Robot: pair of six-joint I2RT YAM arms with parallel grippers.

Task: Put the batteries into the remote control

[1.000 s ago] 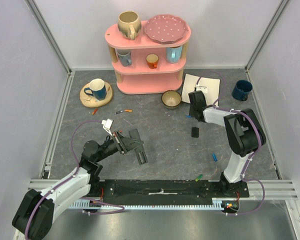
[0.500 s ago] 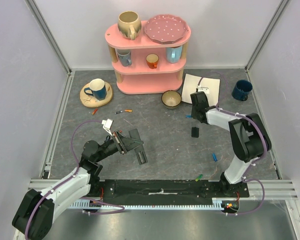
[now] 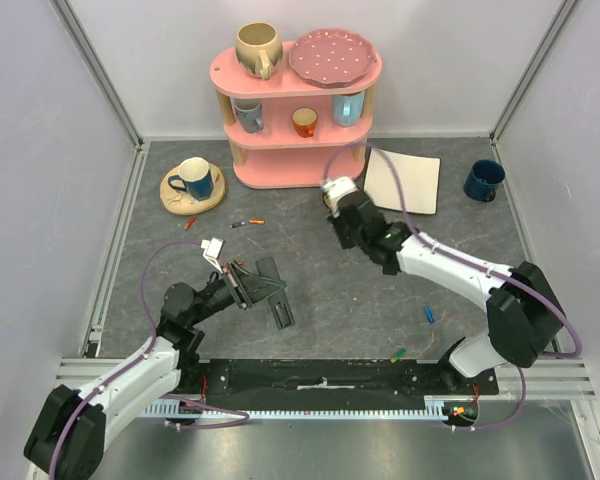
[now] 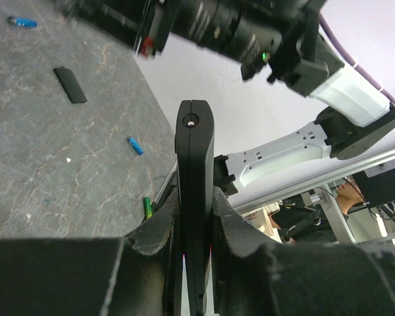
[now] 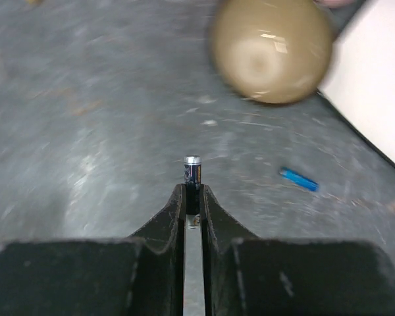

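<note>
Right wrist | right end effector (image 5: 193, 192) grips one battery (image 5: 192, 171) | left end effector (image 4: 195, 205) grips remote (image 4: 195, 148)

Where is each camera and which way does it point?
Top external: above and behind the bases, looking down on the table; left arm and right arm show.
Left wrist: on the left gripper, looking along the remote control it grips, toward the right arm.
Right wrist: on the right gripper, looking down at the table past the held battery.
Shared: top and left wrist both show one blue battery.
</note>
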